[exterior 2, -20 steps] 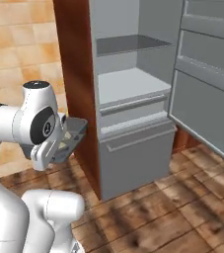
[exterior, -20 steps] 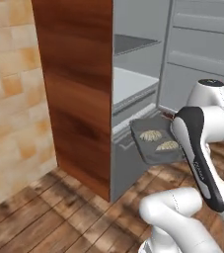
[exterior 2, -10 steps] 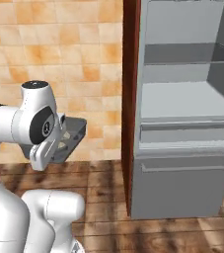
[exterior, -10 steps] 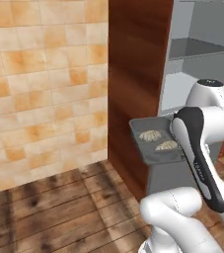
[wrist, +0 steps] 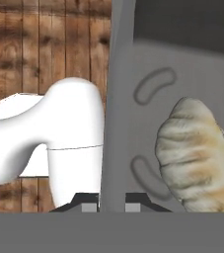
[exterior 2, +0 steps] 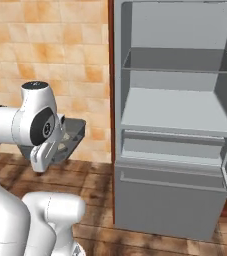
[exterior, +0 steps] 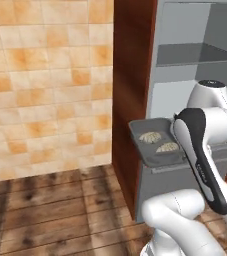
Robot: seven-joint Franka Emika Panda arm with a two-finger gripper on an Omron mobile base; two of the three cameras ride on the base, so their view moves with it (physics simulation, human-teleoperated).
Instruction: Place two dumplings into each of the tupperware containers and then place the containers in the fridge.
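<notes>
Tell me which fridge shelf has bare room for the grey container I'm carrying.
Both shelves look bare: the upper shelf under the fridge ceiling, and the wider lower shelf just above the drawer. The lower looks easier. The gripper pinches the container rim, two dumplings inside; the wooden side panel crowds its left.

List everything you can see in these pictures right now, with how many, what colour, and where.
Tray: one, dark grey, held up in front of the wooden panel, beside the fridge.
Dumplings: two, beige, lying in the tray.
Fridge: one, light grey inside, open, with shelves and a drawer front below.
Wooden panel: one, reddish brown, on the fridge's side.
Wall: orange and cream tiles, behind.
Floor: brown wooden planks.
Arm: one, white with dark joints.
Claw: one, dark tips shut on the tray's rim.
</notes>
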